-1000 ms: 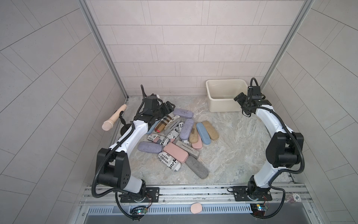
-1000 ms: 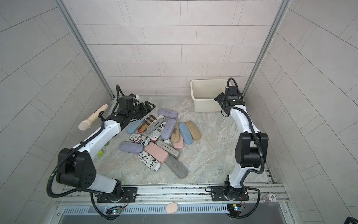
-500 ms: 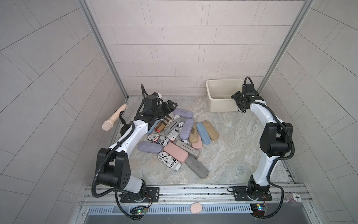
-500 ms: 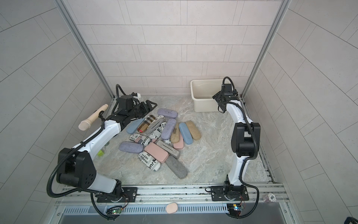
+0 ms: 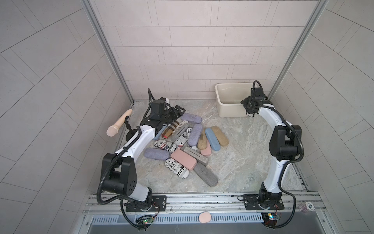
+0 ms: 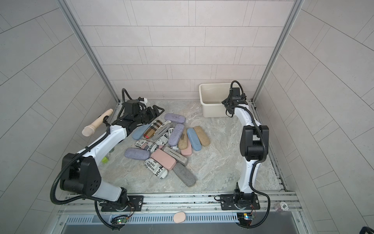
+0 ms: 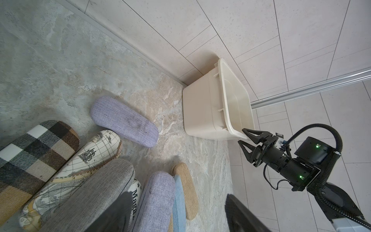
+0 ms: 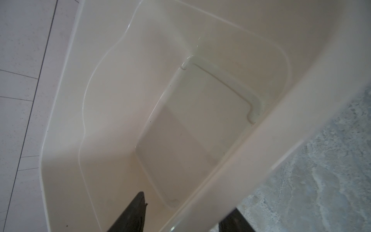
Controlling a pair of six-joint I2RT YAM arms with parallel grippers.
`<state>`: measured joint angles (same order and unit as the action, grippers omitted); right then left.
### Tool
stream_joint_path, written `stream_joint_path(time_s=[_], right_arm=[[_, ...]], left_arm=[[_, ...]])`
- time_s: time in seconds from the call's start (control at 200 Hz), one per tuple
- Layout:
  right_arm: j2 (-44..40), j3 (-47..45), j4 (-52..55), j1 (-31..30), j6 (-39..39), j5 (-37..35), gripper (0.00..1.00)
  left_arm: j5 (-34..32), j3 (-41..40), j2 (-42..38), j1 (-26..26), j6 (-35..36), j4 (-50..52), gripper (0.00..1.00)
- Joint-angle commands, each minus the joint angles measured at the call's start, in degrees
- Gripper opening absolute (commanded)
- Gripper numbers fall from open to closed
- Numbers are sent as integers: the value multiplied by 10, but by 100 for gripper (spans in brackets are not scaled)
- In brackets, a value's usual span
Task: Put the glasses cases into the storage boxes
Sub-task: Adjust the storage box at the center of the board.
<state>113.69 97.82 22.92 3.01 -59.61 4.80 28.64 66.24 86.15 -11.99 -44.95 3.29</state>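
My right tool sits astride the near wall of the storage box, 1 finger inside and 1 outside. I see a gap beside the inner finger, so it is spread, not pinching. The box stands empty at 1 o'clock on the counter. The glasses cases lie heaped from centre toward 10 o'clock, with my left tool spread and empty over their 11 o'clock edge. I judge this a grab to drag the box closer: seat deep over the rim, close squarely, then pull low toward 7 o'clock so it slides rather than tips.
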Motion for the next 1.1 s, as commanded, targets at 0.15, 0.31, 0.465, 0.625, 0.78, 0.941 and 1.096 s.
stream_joint_path(time_s=[0.15,0.31,0.465,0.625,0.78,0.941,1.096], right_arm=[[-28,-11,51,24,8,-24,31],[-46,-17,87,52,55,-3,20],[-77,-19,142,77,143,19,19],[-114,-46,177,115,194,18,18],[-138,-64,208,150,254,36,18],[-180,-98,230,155,290,13,26],[-211,-122,234,155,290,-12,57]], left_arm=[[14,7,2,2,7,-6,80],[19,8,1,3,7,-6,80],[23,8,-1,1,5,-8,79],[27,9,-7,-1,7,-10,79],[27,8,-8,-8,13,-9,79],[38,20,1,-10,17,3,79],[36,20,-3,-11,23,8,79]])
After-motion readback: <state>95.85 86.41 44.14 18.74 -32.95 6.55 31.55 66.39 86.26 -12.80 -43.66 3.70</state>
